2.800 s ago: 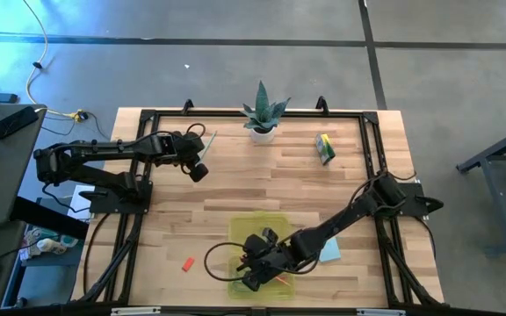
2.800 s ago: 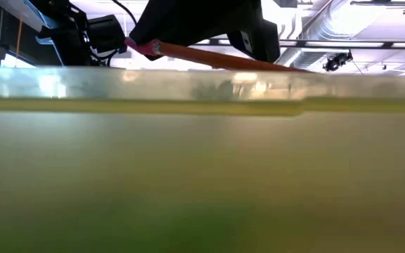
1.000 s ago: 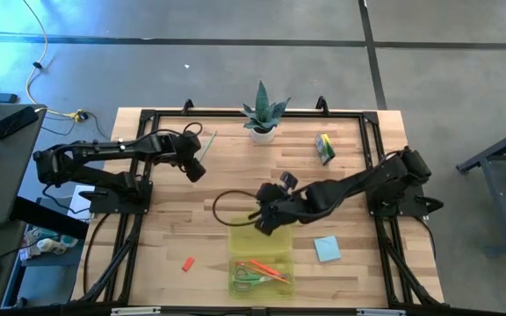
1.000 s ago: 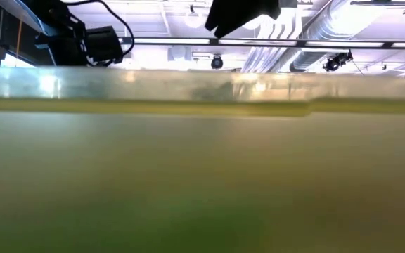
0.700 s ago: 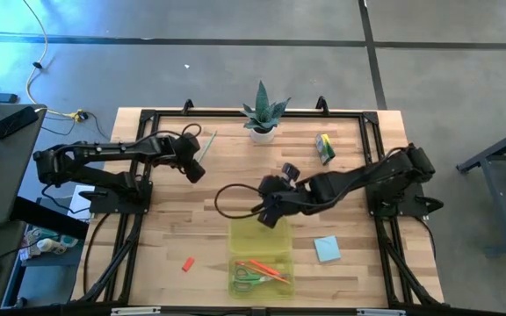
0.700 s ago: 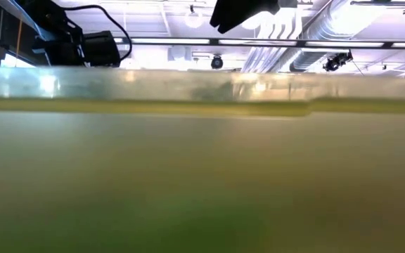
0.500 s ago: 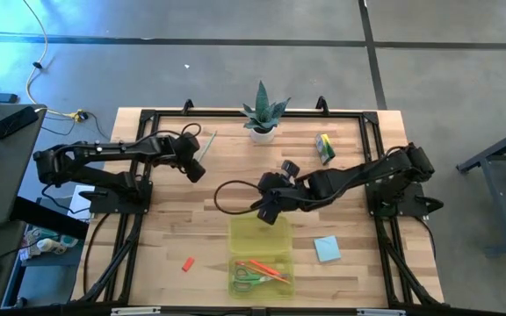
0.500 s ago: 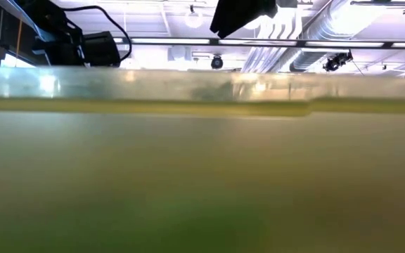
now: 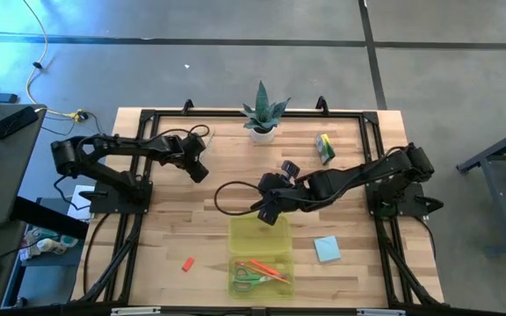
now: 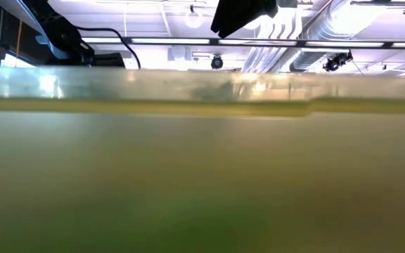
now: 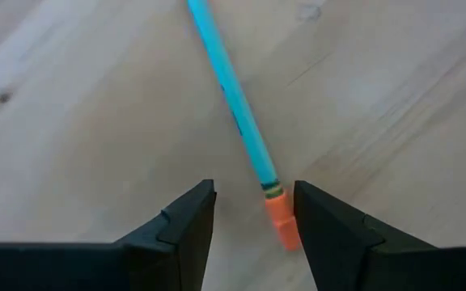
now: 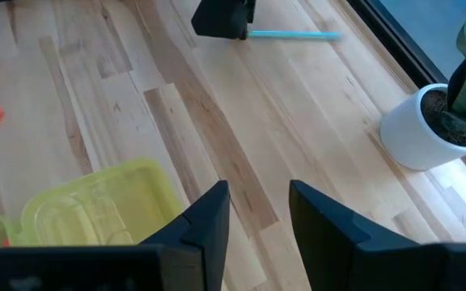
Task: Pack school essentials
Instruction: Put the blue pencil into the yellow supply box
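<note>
Green-handled scissors [image 9: 251,279] and orange pencils [image 9: 262,268] are lying flat at lower centre. A light-blue notepad [image 9: 328,248] is resting right of them, a red eraser [image 9: 187,264] left. A crayon box [image 9: 325,148] is sitting upper right, and a pale pencil [image 9: 206,144] is lying upper left.

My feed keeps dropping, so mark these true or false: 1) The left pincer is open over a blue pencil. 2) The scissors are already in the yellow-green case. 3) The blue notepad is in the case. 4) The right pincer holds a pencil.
1) True: the left pincer stands open at the blue pencil.
2) True: the scissors lie in the case.
3) False: the notepad lies on the table beside the case.
4) False: the right pincer is empty.
</note>
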Motion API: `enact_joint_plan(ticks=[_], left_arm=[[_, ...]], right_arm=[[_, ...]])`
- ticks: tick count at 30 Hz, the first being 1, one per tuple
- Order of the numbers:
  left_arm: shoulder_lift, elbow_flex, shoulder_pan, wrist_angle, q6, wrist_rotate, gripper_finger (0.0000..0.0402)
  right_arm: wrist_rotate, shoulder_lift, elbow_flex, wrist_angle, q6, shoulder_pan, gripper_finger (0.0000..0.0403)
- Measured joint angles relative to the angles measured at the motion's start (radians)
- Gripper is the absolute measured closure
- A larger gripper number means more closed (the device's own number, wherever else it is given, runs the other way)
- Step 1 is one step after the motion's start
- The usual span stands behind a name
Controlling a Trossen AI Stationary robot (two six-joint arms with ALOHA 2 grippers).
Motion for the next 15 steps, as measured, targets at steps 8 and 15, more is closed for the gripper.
enact_joint_plan(ticks=[8, 15], left_arm=[[0.03, 0.002, 0.0, 0.009, 0.0, 0.012, 0.0243], [0.031, 0.002, -0.001, 0.006, 0.01, 0.016, 0.0272]], right_arm=[[-0.001, 0.0, 0.0, 0.0, 0.0, 0.0, 0.0281], [-0.002, 0.0, 0.0, -0.007, 0.002, 0.0, 0.0281]])
